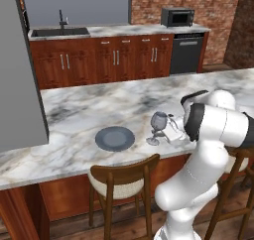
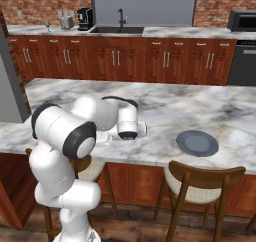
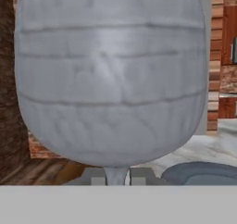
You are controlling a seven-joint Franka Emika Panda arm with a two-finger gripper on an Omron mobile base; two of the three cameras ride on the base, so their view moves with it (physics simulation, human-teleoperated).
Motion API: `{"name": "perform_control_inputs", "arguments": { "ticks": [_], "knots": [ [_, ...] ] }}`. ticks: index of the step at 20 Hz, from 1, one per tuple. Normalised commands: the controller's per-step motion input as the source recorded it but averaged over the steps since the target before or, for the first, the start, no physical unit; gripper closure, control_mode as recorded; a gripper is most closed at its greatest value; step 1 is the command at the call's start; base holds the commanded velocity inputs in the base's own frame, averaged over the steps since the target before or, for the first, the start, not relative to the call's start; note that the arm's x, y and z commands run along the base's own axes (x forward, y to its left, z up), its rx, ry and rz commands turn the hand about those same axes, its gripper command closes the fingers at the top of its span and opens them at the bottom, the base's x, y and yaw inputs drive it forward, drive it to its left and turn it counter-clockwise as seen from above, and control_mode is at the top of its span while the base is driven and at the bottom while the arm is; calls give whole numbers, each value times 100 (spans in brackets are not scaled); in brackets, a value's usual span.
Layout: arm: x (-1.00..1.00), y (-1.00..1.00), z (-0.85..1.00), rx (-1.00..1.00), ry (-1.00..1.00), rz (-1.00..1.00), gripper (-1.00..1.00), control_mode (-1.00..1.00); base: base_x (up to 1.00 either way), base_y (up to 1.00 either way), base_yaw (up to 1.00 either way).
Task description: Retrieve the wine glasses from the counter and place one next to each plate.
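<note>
The pincer (image 3: 116,177) is closed on the thin stem of a wine glass (image 1: 158,121), whose rounded bowl rises just above its fingertips. The glass stands upright with its foot on the marble bench (image 1: 89,110). A blue-grey plate (image 1: 114,138) lies near the pincer, beyond the glass.

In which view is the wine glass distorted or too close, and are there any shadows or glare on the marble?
Hand view: the wine glass is very close, its bowl oversized and soft, with the stem between the fingertips. Left base view: the glass looks normal beside the plate, with dim shadow under both, no glare. Right base view: flat, even lighting on the island.
</note>
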Motion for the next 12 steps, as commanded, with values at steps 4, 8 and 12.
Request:
{"name": "perform_control_inputs", "arguments": {
  "ticks": [4,8,12],
  "knots": [
    [26,0,-3,-4,-18,0,100,-100,0,0,0],
    [22,0,0,-7,-15,0,100,-100,0,0,0],
    [38,0,0,-1,-1,0,100,-100,0,0,0]
  ]
}}
